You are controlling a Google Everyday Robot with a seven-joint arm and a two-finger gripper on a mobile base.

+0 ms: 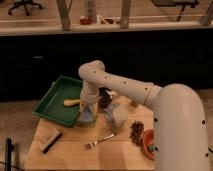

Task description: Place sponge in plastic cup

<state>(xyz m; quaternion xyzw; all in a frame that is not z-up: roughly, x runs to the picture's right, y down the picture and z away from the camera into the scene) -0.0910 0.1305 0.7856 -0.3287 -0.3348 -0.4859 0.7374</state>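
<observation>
Claw (88, 107) pointing down, sponge (88, 119) just beneath it, grasp impossible to tell, plastic cup (120, 116) nearby

The gripper (89, 118) is at the tray's (55, 97) front right corner, over the counter (70, 155). Right of it stands the cup (120, 116), with the sponge (107, 113) just beneath the gripper. The fork (100, 141) lies before them.

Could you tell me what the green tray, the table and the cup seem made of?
Green tray: probably moulded plastic, uniform colour, raised rim. Table: likely pale wood, tan matte top. Plastic cup: translucent whitish plastic, seemingly. The gripper is low beside the tray's near corner.
</observation>
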